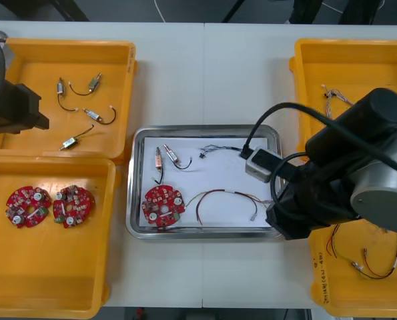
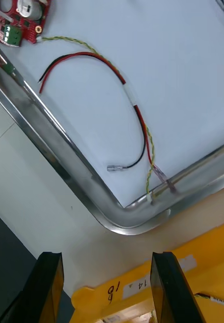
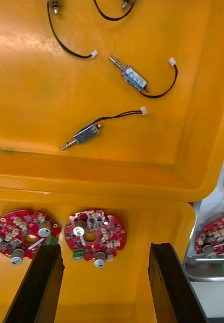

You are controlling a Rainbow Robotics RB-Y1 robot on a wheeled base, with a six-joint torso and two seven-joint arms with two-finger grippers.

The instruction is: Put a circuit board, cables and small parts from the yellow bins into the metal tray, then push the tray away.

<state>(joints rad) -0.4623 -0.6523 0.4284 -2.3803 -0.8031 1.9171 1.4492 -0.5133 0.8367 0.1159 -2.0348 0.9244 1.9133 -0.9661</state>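
The metal tray [image 1: 205, 129], white inside, sits at the table's middle. In it lie a red circuit board [image 1: 162, 205], a red and yellow cable [image 1: 225, 198], two small metal parts [image 1: 165, 158] and a thin blue and white cable [image 1: 215, 149]. My right gripper [image 2: 109, 290] is open and holds nothing. It hovers just outside the tray's near right corner [image 2: 122, 219], over the rim of a yellow bin [image 2: 142, 292]. The cable's [image 2: 137, 111] end rests on the tray rim. My left gripper [image 3: 104, 282] is open above the left bins.
The far left bin [image 1: 118, 53] holds several small metal parts [image 1: 95, 115]. Two boards [image 1: 28, 205] lie in the near left bin [image 1: 51, 280]. The right bins [image 1: 305, 60] hold more cables [image 1: 365, 263]. My right arm [image 1: 358, 167] covers the tray's right edge.
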